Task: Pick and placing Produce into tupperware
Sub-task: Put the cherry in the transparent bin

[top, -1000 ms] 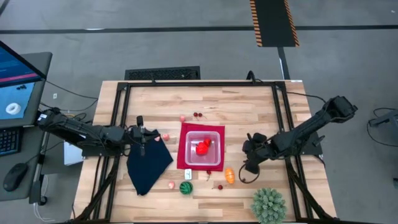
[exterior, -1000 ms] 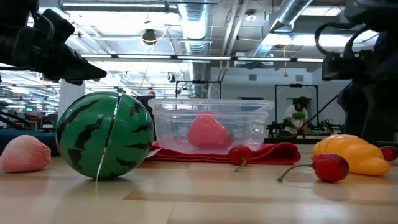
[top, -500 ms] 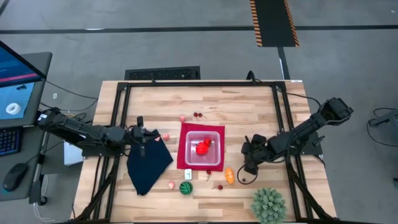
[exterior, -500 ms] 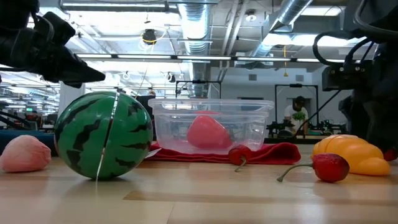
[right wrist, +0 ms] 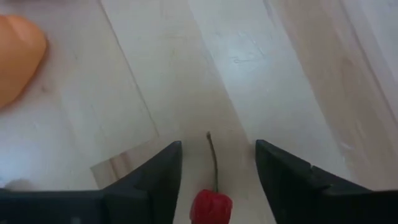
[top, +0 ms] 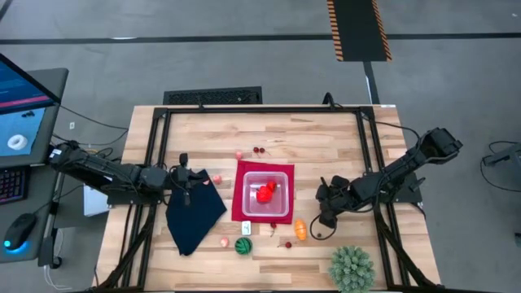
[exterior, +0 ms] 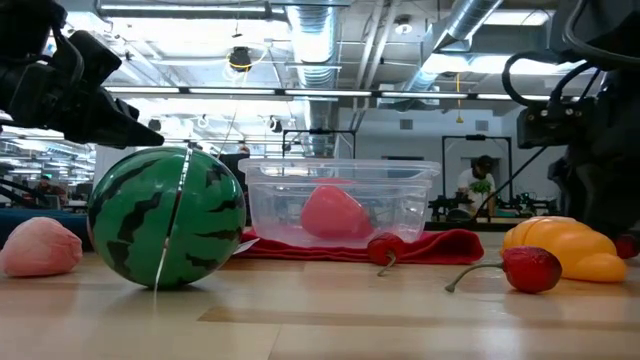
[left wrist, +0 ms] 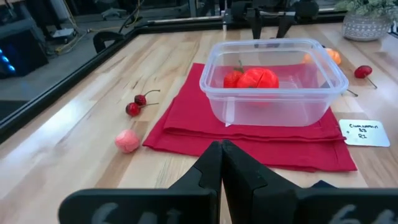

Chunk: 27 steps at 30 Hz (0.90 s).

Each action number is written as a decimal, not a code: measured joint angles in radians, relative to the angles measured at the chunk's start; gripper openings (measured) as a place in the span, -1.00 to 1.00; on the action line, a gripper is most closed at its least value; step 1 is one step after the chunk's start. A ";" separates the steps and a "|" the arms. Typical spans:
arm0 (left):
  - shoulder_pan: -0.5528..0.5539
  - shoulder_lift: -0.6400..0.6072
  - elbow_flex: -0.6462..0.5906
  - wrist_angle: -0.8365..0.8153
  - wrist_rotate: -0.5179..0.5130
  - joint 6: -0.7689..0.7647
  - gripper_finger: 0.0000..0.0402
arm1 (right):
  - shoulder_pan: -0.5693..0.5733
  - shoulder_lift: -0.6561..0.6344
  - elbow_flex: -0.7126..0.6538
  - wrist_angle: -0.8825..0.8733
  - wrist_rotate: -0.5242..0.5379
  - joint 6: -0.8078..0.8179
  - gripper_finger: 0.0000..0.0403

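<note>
The right gripper (right wrist: 216, 165) hangs low over the wooden table (top: 326, 138), near its right edge, its two dark fingers (right wrist: 155, 168) spread wide. A small red chilli-like fruit with a thin dark stem (right wrist: 211, 202) lies on the wood between those fingers, touching neither, its stem pointing away from the wrist. An orange toy fruit (top: 300, 230) lies just beside it on the side toward the table's middle.

The clear square plastic tupperware with rounded corners (top: 265, 194) stands on a folded red cloth mat (left wrist: 186, 118) at the middle of the table. Inside it lie two red pieces of produce (left wrist: 252, 79), touching each other.

The left gripper (left wrist: 221, 163) waits over the dark navy cloth (top: 194, 213) near the table's left edge, its fingers pressed together and pointing at the tupperware. Between it and the mat lies a pink toy fruit (left wrist: 127, 140), and behind the mat lies a pair of dark red cherries (left wrist: 137, 104). Near the front edge sits a green striped watermelon ball (exterior: 166, 216), with another pink fruit (exterior: 40, 248) beside it and a red stemmed fruit (exterior: 530, 268) farther along.
</note>
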 joint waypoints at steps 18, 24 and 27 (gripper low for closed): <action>0.000 0.000 0.000 0.001 -0.001 -0.009 -1.00 | -0.001 0.000 0.000 0.002 -0.010 0.097 -0.79; 0.000 0.000 0.000 0.001 -0.001 -0.001 -1.00 | 0.001 0.002 -0.002 0.047 -0.009 0.102 -0.91; 0.000 0.000 0.000 0.002 -0.002 -0.009 -1.00 | 0.002 0.002 -0.002 0.075 0.005 0.108 -0.86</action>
